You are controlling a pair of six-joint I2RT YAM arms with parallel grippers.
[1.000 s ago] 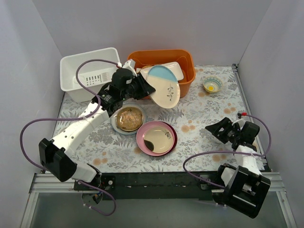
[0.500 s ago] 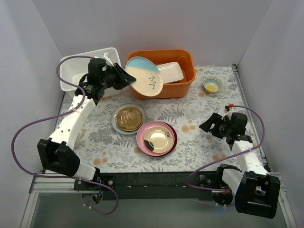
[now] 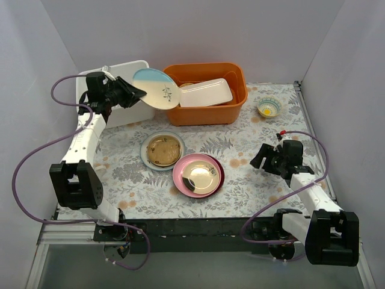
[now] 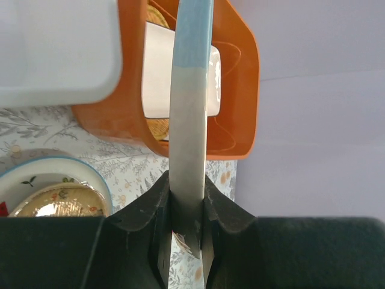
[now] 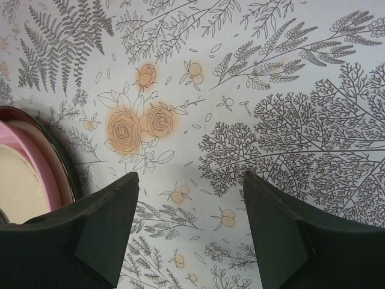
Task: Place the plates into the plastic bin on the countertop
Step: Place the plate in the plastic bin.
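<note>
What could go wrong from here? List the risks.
1. The left gripper pinches the blue-and-cream plate only at its rim; it may pivot or slip.
2. The plate hangs between the white bin and the orange tub; released now, it could strike a rim or land in the wrong tub.

The orange tub [image 3: 207, 114] stands just beside the plastic bin [image 3: 129, 114], the blue-and-cream plate [image 3: 156, 88] hanging above both rims. The amber plate [image 3: 162, 150] and pink-rimmed plate [image 3: 198, 174] fill the middle of the surface [image 3: 252, 135]; right of them it lies bare to the small bowl [image 3: 269, 108].
</note>
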